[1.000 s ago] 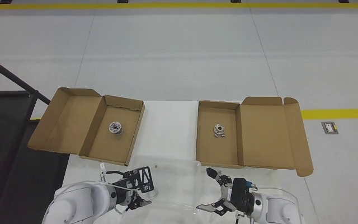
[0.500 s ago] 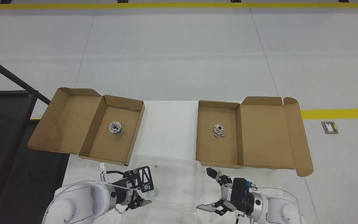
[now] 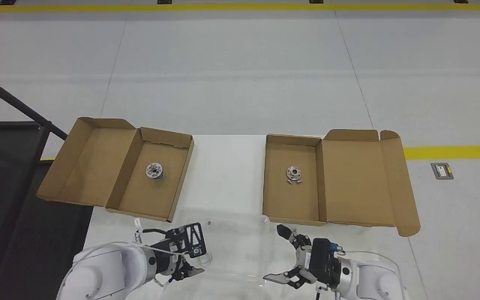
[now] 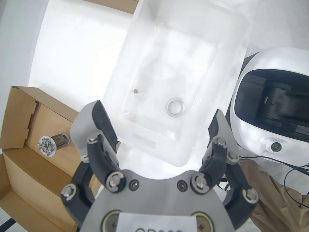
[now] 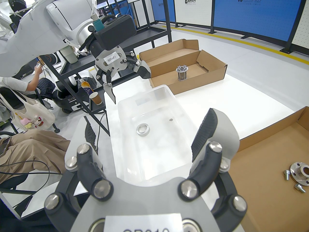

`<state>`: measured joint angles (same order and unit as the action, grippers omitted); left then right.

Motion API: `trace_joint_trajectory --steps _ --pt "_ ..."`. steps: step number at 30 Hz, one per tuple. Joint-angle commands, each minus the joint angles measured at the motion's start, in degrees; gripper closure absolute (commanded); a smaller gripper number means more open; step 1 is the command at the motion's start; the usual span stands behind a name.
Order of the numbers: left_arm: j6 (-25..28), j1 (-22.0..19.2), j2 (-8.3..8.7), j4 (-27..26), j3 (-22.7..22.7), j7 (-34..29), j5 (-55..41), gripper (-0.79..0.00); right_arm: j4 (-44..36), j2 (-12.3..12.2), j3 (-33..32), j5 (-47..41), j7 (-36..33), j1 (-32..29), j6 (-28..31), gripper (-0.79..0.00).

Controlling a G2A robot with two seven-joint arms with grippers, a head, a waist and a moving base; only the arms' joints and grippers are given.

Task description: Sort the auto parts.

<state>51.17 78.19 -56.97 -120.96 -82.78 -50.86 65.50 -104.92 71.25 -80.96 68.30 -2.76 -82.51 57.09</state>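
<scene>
While both arms hang low over the near edge of the white counter (image 3: 225, 172), grey floor (image 3: 240, 75) stretches beyond it to a yellow line (image 3: 240, 7). Blue panels (image 5: 253, 5) and a black rack (image 5: 147, 33) stand farther off in the room.

Two open cardboard boxes sit on the counter, well apart. The left box (image 3: 161, 199) holds an upright cylindrical part (image 3: 154, 172). The right box (image 3: 292, 202) holds a flanged hub (image 3: 294, 175) with two loose bolts (image 5: 286, 173) just beside it. Near the counter's front edge lies a clear bin (image 4: 193, 25). A metal ring (image 4: 175, 107) lies flat on its floor, toward the end under my left arm, with a small dark speck (image 4: 136, 91) near it.

My left fingers (image 3: 192, 241) are spread wide and hold nothing. They hang above that end of the bin, and the ring sits below the gap between them, untouched. My right fingers (image 3: 289, 236) are also spread apart and empty, above the bin's other end, with the ring lying apart from them farther along the bin.
</scene>
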Motion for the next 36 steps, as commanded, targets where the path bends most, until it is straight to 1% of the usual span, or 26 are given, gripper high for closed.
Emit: trace_joint_trajectory --steps 1,5,10,14,16,22,24,27,29,32,36 --pt "-0.60 0.46 0.04 0.08 -0.09 3.63 1.12 -0.785 0.00 0.00 0.00 0.00 0.00 0.00 0.02 -0.785" --pt "-0.56 1.59 0.27 0.58 -1.24 8.24 2.18 -0.785 0.73 -0.02 1.71 -0.91 -0.29 0.78 -0.63 -0.785" --pt "0.45 2.29 0.61 1.40 -0.57 8.98 5.85 -0.785 2.57 -0.06 4.48 -2.71 -3.17 3.53 -1.04 -0.785" --pt "-1.40 1.68 0.59 2.80 2.19 8.32 11.08 -0.656 3.38 -0.10 6.03 -3.96 -4.50 5.17 -1.83 -0.785" --pt "-3.09 1.10 0.46 3.87 4.11 8.56 13.97 -0.610 3.82 -0.17 6.41 -4.49 -4.84 5.71 -2.01 -0.785" --pt "-7.86 -1.55 -0.16 8.36 10.39 9.54 22.03 -0.548 4.42 -0.55 6.59 -5.33 -5.10 6.04 -1.97 -0.785" --pt "-8.37 -2.66 -0.41 10.19 12.27 9.29 23.03 -0.493 4.44 -0.70 6.39 -5.45 -4.91 5.89 -2.06 -0.785" --pt "-8.64 -4.15 -0.76 12.61 14.61 8.13 23.94 -0.443 4.52 -0.91 6.13 -5.66 -4.40 5.63 -2.14 -0.785" --pt "-8.98 -5.07 -0.96 13.79 15.76 7.15 24.47 -0.385 4.55 -1.04 6.04 -5.69 -4.11 5.56 -2.15 -0.785" --pt "-8.74 -6.20 -1.22 15.64 17.00 6.13 23.94 -0.369 4.57 -1.20 6.12 -5.70 -3.71 5.51 -2.21 -0.785" --pt "-9.22 -7.47 -1.61 17.79 18.71 5.39 23.76 -0.376 4.64 -1.40 6.37 -5.56 -3.36 5.56 -2.40 -0.785"
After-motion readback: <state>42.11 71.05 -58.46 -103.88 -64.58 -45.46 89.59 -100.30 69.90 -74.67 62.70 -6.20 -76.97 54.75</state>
